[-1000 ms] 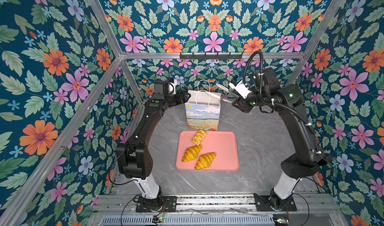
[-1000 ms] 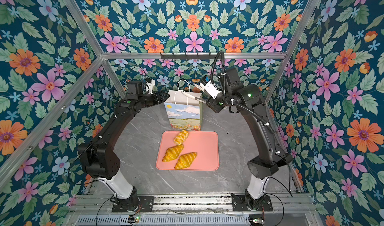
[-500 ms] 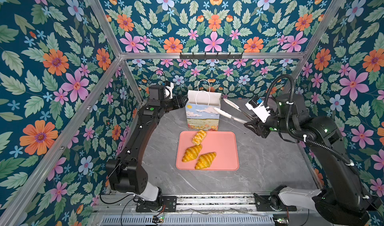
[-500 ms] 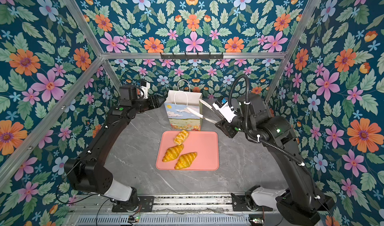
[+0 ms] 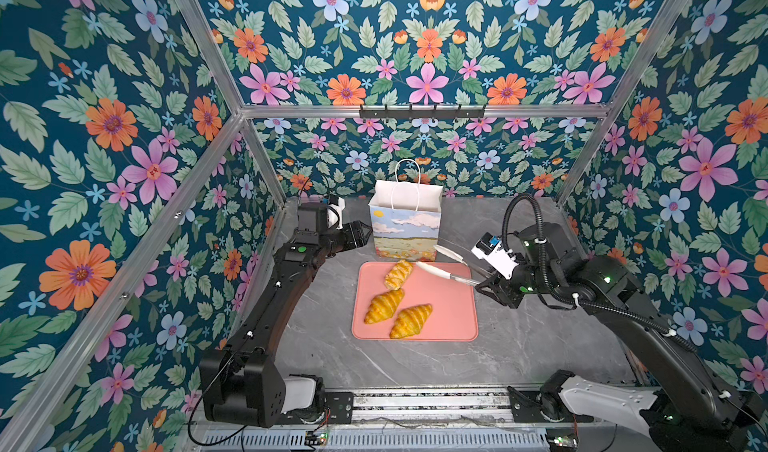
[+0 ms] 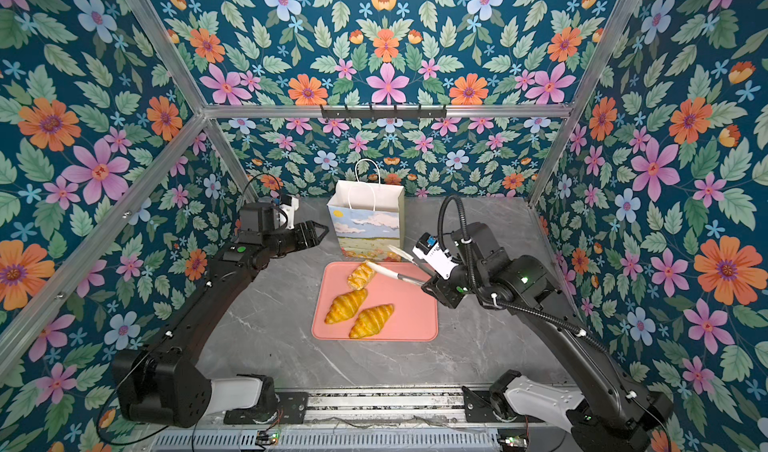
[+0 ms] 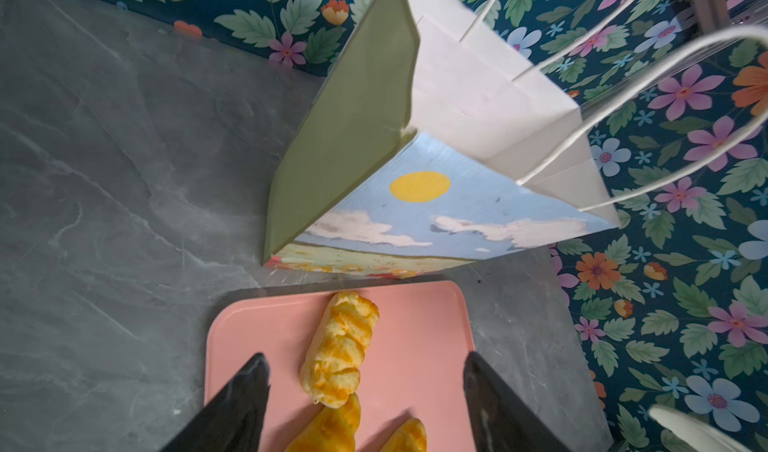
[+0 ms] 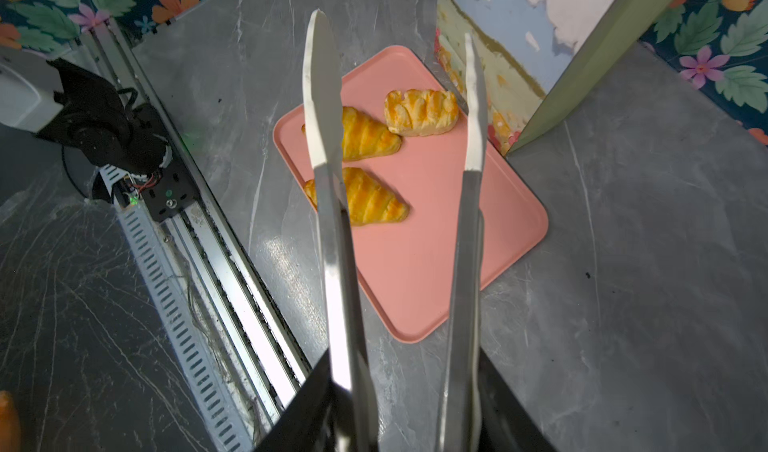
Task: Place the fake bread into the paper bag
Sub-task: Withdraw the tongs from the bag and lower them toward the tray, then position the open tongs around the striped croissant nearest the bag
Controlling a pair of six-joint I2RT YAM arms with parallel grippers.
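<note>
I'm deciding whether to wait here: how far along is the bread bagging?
Done: unclear, the inside of the paper bag is hidden. In hand: the right gripper holds tongs, tips apart and empty, over the pink tray; the left gripper is open beside the bag. Left: a braided piece and two croissants lie on the tray.

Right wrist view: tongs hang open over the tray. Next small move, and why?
Probably lower the white-tipped metal tongs, gripped in the right pincer, until their tips straddle the braided golden toy pastry. The arms stand apart, the tongs empty, and that piece lies on the pink rectangular tray nearest the white sky-print paper bag.
</note>
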